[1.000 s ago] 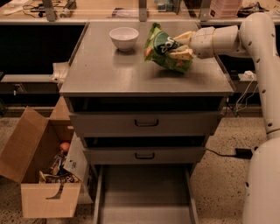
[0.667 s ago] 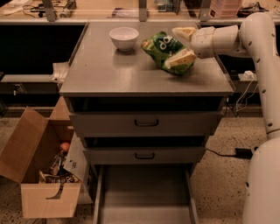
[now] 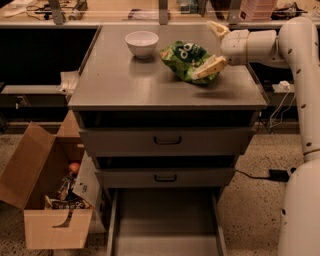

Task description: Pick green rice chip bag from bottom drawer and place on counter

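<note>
The green rice chip bag [image 3: 186, 59] lies on the counter [image 3: 125, 87], right of the middle and just right of a white bowl [image 3: 141, 43]. My gripper [image 3: 214, 48] comes in from the right at the bag's right edge, open with its fingers spread wide. The near finger [image 3: 210, 67] lies against or just over the bag's right side, and the far finger [image 3: 218, 29] stands clear behind it. The bottom drawer [image 3: 165, 222] is pulled out below, and its grey floor shows bare.
Two shallower drawers [image 3: 167, 141] with black handles are shut above the open one. An open cardboard box [image 3: 47, 200] of clutter stands on the floor at the left. My white arm and body [image 3: 300, 125] fill the right side. A tan bench [image 3: 125, 11] with tools runs behind.
The fingers have opened wide and let go of the bag. The bag has settled flat on the counter, and the gripper has drawn slightly to the right.
</note>
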`<state>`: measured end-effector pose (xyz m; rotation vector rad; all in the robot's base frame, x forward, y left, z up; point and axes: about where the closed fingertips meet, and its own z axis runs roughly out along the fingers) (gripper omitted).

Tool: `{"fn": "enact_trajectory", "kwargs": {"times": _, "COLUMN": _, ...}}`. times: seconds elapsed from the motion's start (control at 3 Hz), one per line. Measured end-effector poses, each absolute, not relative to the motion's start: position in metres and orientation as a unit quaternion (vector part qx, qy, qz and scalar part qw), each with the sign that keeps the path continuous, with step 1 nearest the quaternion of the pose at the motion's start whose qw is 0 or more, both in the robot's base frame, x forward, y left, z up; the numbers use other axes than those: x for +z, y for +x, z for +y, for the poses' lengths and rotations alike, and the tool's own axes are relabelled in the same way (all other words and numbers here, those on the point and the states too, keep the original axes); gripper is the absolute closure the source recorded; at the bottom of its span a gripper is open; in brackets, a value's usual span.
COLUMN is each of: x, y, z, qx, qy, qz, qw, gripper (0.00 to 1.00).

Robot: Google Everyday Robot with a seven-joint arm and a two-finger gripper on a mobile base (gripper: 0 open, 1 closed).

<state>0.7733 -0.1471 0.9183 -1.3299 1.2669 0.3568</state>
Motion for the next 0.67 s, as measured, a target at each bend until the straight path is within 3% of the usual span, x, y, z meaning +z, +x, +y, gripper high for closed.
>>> {"fn": "enact_trajectory", "kwargs": {"times": 0.67, "x": 1.003, "y": 0.768, "z": -0.166, "qx": 0.186, "qy": -0.507, "qz": 0.458, "qw": 0.707, "gripper": 0.0}}
